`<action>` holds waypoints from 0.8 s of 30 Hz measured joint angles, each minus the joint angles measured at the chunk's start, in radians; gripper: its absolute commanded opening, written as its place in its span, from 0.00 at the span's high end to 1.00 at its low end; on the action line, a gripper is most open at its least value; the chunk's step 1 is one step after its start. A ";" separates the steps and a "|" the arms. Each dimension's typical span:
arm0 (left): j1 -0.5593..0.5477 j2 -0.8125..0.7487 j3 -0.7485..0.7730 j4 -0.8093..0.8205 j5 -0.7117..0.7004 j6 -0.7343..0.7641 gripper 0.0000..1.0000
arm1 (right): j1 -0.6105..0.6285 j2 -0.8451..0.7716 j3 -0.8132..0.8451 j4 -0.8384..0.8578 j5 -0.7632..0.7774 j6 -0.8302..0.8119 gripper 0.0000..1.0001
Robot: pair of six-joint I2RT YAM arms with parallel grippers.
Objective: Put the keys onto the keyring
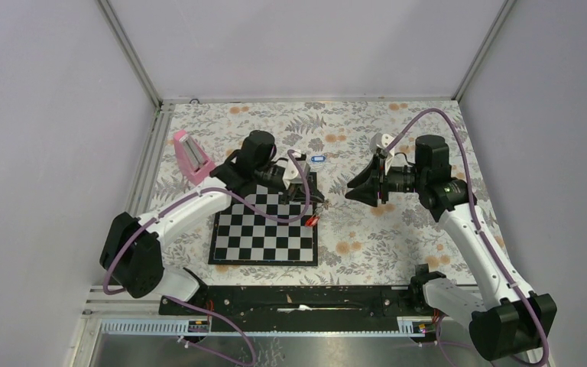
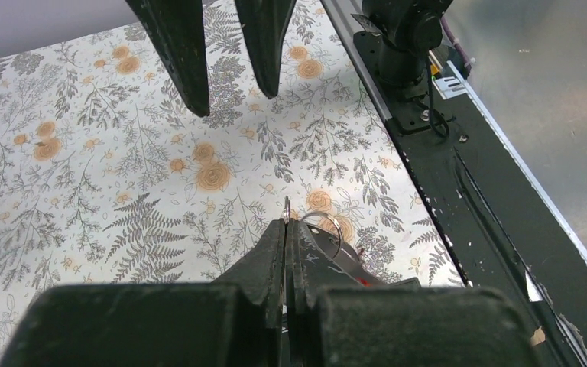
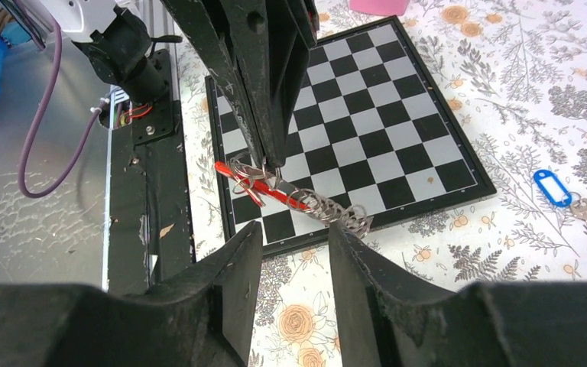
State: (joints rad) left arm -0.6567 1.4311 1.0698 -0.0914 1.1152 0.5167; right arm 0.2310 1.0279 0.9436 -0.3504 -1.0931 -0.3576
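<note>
My left gripper (image 2: pixel 287 223) is shut on the thin ring of the keyring (image 2: pixel 287 208). It holds the keyring (image 3: pixel 254 166) above the chessboard's right edge. A red piece (image 3: pixel 275 191) and a silvery metal part (image 3: pixel 340 212) hang from the ring. I cannot tell whether these are the fob or a key. My right gripper (image 3: pixel 294 233) is open and empty. It faces the left gripper (image 1: pixel 313 206) from the right, a short gap away. The blue-tagged key (image 3: pixel 554 187) lies on the floral cloth behind the board, also seen from above (image 1: pixel 318 159).
The chessboard (image 1: pixel 264 233) lies left of centre on the floral cloth. A pink wedge block (image 1: pixel 191 157) stands at the back left. The black base rail (image 1: pixel 298 300) runs along the near edge.
</note>
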 measured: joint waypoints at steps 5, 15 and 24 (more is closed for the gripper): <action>-0.001 -0.013 -0.034 0.005 0.019 0.024 1.00 | 0.029 0.022 -0.021 0.014 0.003 -0.006 0.58; -0.003 -0.018 -0.224 0.437 0.046 -0.358 1.00 | 0.108 0.040 -0.053 0.024 0.034 -0.053 0.59; -0.003 0.004 -0.315 0.930 0.007 -0.784 1.00 | 0.142 0.040 -0.057 0.018 0.064 -0.101 0.60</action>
State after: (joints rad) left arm -0.6598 1.4349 0.7547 0.8383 1.1221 -0.2676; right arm 0.3733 1.0676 0.8867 -0.3328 -1.0294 -0.4583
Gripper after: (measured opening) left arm 0.010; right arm 0.403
